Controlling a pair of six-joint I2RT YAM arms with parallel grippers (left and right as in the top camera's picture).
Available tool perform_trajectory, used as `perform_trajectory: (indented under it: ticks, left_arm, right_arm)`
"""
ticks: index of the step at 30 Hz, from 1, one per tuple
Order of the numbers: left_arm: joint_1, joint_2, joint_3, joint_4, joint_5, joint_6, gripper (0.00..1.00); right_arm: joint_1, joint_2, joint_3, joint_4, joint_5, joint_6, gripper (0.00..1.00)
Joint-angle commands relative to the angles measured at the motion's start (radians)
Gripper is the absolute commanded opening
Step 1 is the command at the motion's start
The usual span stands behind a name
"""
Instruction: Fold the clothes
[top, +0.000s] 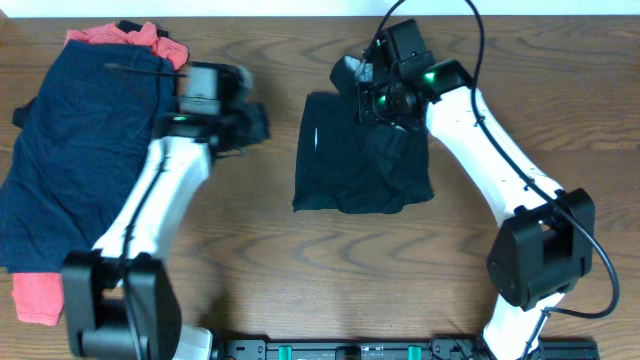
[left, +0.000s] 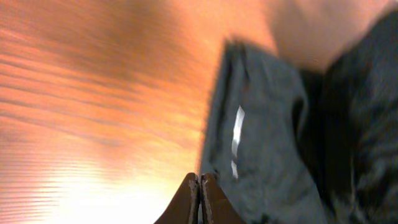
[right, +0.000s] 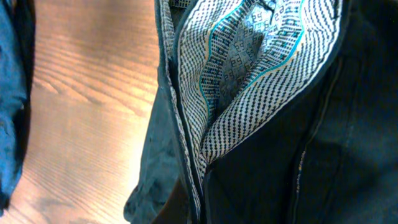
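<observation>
The black shorts (top: 360, 165) lie folded on the wooden table at the centre. My right gripper (top: 372, 104) is at their far edge. In the right wrist view it (right: 198, 206) is shut on the waistband of the shorts (right: 323, 155), whose checked pale lining (right: 249, 74) is turned open. My left gripper (top: 250, 122) is just left of the shorts. In the blurred left wrist view its jaws (left: 200, 186) are shut and empty, beside the shorts' edge (left: 267, 124).
A heap of navy shorts (top: 80, 150) lies at the far left. A coral-red piece shows at its far end (top: 125, 38) and its near end (top: 35, 295). Bare wood (top: 300, 270) lies in front of the black shorts.
</observation>
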Motion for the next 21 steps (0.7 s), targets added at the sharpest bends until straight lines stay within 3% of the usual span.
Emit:
perform_trajectory:
  ticks: [1,4,5,8,10,15,21]
  left_arm:
    - [0.057,-0.019,-0.006,-0.006,-0.024,0.006,0.07]
    - [0.08,-0.012,-0.006,-0.029,-0.024,0.013,0.07]
    - [0.081,-0.01,-0.006,-0.034,-0.024,0.025,0.07]
    - [0.081,-0.007,-0.006,-0.044,-0.025,0.062,0.07]
    - [0.082,-0.006,-0.006,-0.048,-0.036,0.062,0.07]
    - [0.082,-0.005,-0.006,-0.048,-0.039,0.062,0.07]
    - [0.081,-0.005,-0.006,-0.058,-0.039,0.062,0.07]
  right_arm:
    - [0.047,0.04,-0.006,-0.005,-0.005,-0.006,0.01]
    - [0.093,0.08,-0.006,-0.005,-0.014,-0.028,0.08]
    - [0.108,0.093,-0.006,-0.007,-0.019,-0.029,0.16]
    - [0.161,0.123,-0.006,-0.007,-0.077,-0.08,0.59]
    - [0.186,0.122,-0.005,-0.004,-0.08,-0.092,0.73]
    - [0.193,0.071,0.027,-0.016,-0.08,-0.091,0.81]
    - [0.149,0.005,0.032,-0.062,0.009,-0.091,0.8]
